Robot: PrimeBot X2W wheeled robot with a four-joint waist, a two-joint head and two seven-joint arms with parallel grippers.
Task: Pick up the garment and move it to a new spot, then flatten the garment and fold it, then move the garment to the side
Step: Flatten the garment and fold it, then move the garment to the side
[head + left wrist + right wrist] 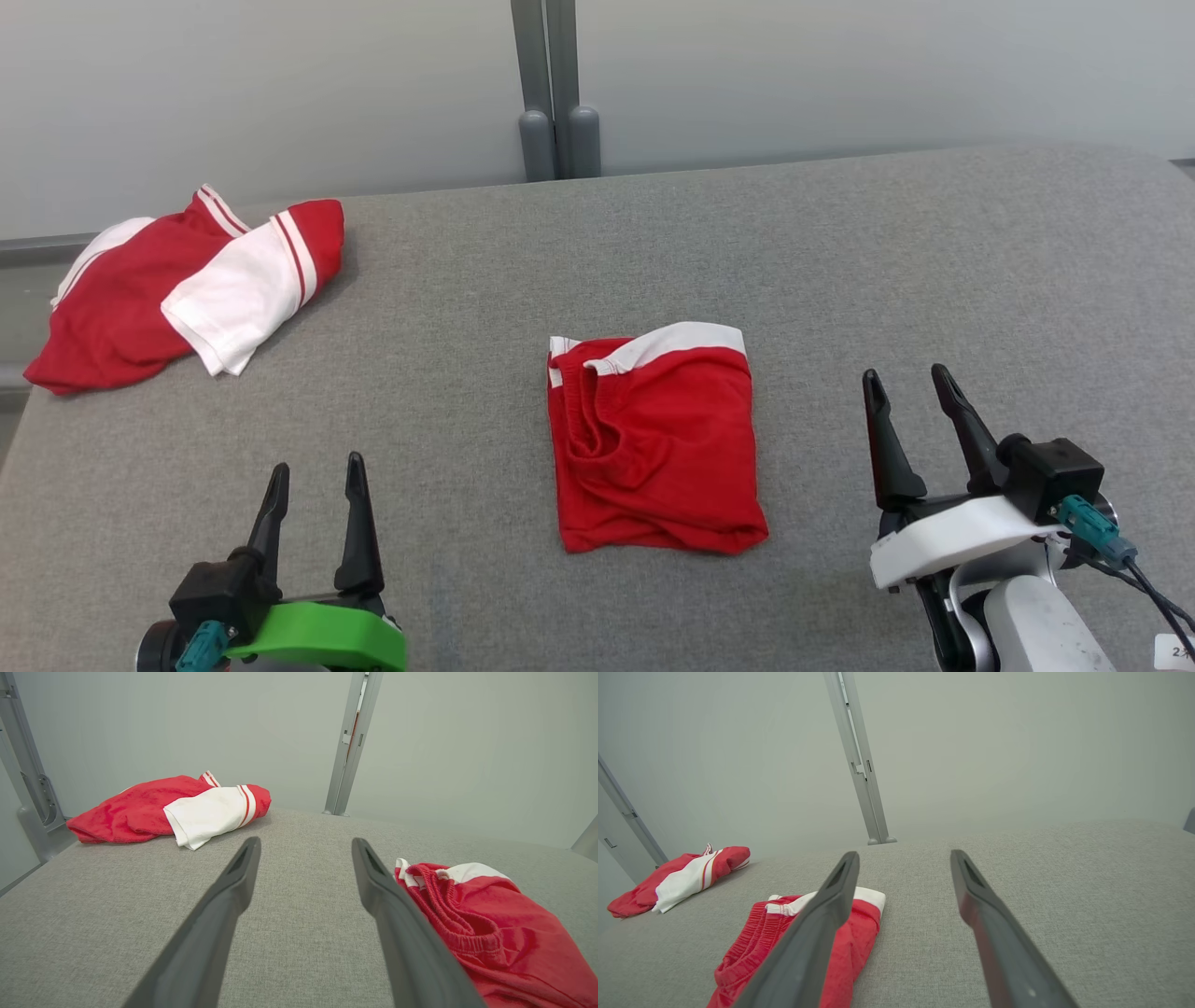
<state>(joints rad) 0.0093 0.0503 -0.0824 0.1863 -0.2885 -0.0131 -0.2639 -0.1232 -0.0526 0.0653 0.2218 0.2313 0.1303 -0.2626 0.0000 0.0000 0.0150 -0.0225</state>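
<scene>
A red garment (653, 448) with a white band lies folded into a rough square at the middle of the grey surface (840, 261), its elastic waistband showing at the left. My left gripper (316, 464) hovers open to its lower left. In the left wrist view the open gripper (304, 841) has the folded garment (504, 933) just right of its right finger. Open as well, my right gripper (906, 373) stands to the right of the garment; in the right wrist view it (903, 853) has the garment (859, 938) partly behind its left finger. Neither gripper touches cloth.
A second red and white garment (187, 289) lies crumpled at the surface's far left corner, near the edge. Grey upright posts (557, 140) and a pale wall stand behind the far edge. Bare grey surface stretches to the right and front.
</scene>
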